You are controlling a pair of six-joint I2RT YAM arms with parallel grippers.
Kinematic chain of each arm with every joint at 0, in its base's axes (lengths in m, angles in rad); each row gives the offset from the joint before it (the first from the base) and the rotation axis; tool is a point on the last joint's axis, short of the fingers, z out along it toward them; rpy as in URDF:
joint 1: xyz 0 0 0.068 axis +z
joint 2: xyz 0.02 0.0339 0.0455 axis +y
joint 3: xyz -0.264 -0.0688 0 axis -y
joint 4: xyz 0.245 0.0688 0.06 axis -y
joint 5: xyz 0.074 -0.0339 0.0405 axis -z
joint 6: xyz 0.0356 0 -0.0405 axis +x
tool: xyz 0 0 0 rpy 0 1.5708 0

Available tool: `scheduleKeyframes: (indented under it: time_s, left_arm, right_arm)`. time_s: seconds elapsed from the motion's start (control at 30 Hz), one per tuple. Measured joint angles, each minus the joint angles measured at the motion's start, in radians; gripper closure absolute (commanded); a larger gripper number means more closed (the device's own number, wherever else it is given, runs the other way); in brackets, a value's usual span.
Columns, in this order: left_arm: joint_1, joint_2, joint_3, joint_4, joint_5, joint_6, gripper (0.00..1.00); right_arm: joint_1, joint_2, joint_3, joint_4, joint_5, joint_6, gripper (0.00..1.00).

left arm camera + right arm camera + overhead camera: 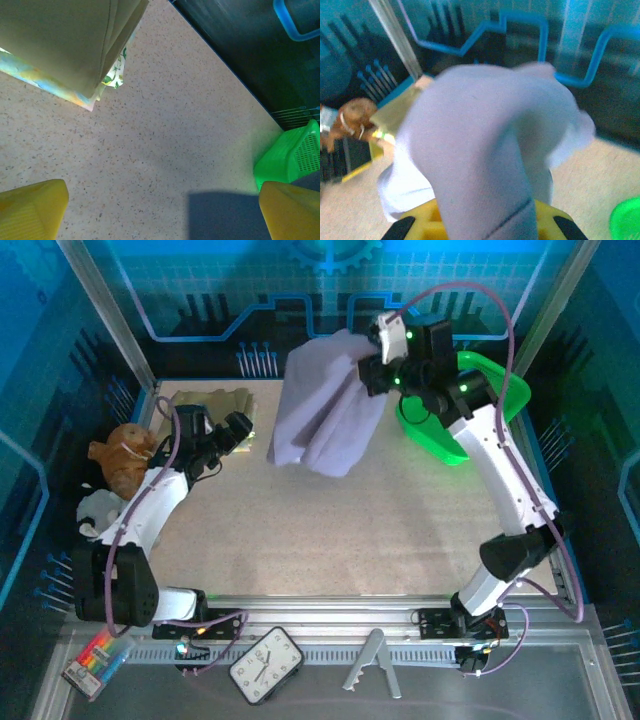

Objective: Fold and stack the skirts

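Your left tool (238, 432) hangs wide open above the speckled counter (350, 530). Just past it lies the folded olive-khaki cloth skirt (215, 402), on top of the pale floral cloth skirt (112, 72). Farther back, your right tool (374, 358) is clenched on the lavender-grey cloth skirt (325, 415), which hangs down from it.

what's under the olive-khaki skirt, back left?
A pale floral-print cloth skirt: only its edge strip and a leafy corner show beneath the plain olive-khaki cloth skirt. The rest is covered, so its fold can't be judged.
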State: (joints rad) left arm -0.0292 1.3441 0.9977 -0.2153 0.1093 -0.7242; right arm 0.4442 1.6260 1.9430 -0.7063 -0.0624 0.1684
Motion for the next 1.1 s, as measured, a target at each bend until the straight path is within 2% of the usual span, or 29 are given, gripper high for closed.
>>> scheduleKeyframes:
  time_s: [0.1, 0.13, 0.2, 0.23, 0.27, 0.33, 0.43, 0.57, 0.73, 0.93, 1.1]
  left_arm:
    - [-0.001, -0.003, 0.002, -0.008, -0.001, 0.006, 0.01]
    - [-0.002, -0.003, 0.002, -0.013, -0.001, 0.010, 0.01]
    - [-0.011, -0.003, 0.002, -0.023, -0.001, 0.021, 0.01]
    - [-0.019, -0.002, 0.003, -0.028, -0.001, 0.025, 0.01]
    - [-0.032, 0.000, 0.007, -0.038, -0.001, 0.029, 0.01]
    - [-0.062, 0.013, 0.021, -0.056, -0.006, 0.048, 0.01]
    - [-0.126, 0.052, 0.058, -0.086, -0.016, 0.086, 0.01]
    - [-0.204, 0.122, 0.105, -0.121, -0.024, 0.125, 0.01]
    - [-0.253, 0.233, 0.144, -0.167, -0.001, 0.133, 0.02]
    - [-0.301, 0.293, 0.131, -0.196, 0.069, 0.179, 0.17]
    - [-0.367, 0.309, 0.056, -0.209, 0.079, 0.207, 0.24]
  right_arm:
    - [0.000, -0.093, -0.312, 0.126, -0.021, 0.066, 0.97]
    - [-0.001, -0.113, -0.428, 0.167, -0.024, 0.096, 0.86]
    - [-0.004, -0.117, -0.620, 0.224, -0.024, 0.152, 0.55]
    - [-0.007, -0.109, -0.710, 0.245, -0.021, 0.179, 0.35]
    - [-0.012, -0.100, -0.790, 0.255, -0.013, 0.204, 0.02]
    - [-0.019, -0.097, -0.897, 0.249, 0.014, 0.241, 0.00]
    - [-0.020, -0.131, -0.943, 0.248, 0.072, 0.265, 0.00]
    - [-0.020, -0.215, -0.921, 0.279, 0.153, 0.277, 0.00]
    - [-0.023, -0.185, -0.824, 0.282, 0.203, 0.293, 0.00]
    - [-0.079, -0.038, -0.762, 0.241, 0.041, 0.231, 0.00]
    - [-0.076, 0.100, -0.652, 0.161, -0.032, 0.160, 0.00]
